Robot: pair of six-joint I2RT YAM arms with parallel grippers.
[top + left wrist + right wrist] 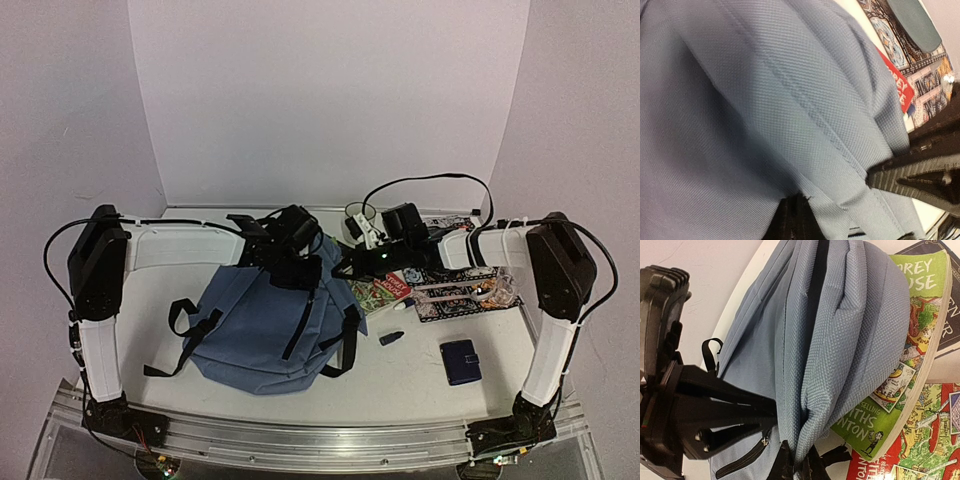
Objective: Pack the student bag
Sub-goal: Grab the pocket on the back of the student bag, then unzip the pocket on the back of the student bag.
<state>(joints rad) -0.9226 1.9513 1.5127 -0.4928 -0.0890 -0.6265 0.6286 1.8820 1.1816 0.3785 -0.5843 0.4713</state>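
The student bag, a large slate-blue backpack with black straps, lies left of the table's middle. My left gripper is down on its top edge. In the left wrist view blue fabric fills the frame, and a fold of it runs into the dark jaws, which look shut on it. My right gripper reaches in from the right. It is shut on a pinched fold of the bag's upper rim. The black zip opening gapes slightly between the two grips.
A green book lies on a red one just right of the bag. Further right are a patterned pouch, a small dark item and a navy wallet. Cables and a power strip sit at the back.
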